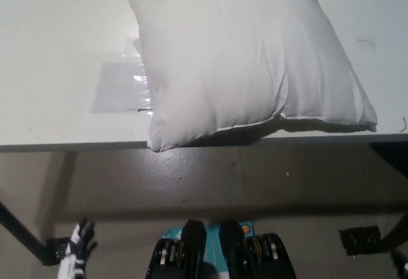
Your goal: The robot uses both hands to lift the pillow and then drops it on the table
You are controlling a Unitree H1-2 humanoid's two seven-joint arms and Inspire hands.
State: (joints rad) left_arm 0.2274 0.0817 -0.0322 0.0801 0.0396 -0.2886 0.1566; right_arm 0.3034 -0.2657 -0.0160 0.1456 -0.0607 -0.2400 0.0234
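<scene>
White tabletop (57,50) fills upper frame. White pillow (242,62) lies flat on it, near front edge, lower corner overhanging edge slightly. Clear plastic sheet (118,85) on tabletop just left of pillow, partly tucked under it. Left hand (78,253) low at bottom-left, below tabletop level, well apart from pillow, fingers spread, holding nothing. Right hand just in sight at bottom-right edge.

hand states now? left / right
Left hand: low at the picture's bottom left, below the table edge, fingers apart, holding nothing; open.
Right hand: only just in view at the picture's bottom right edge.
Pillow: lies on the table, untouched.
</scene>
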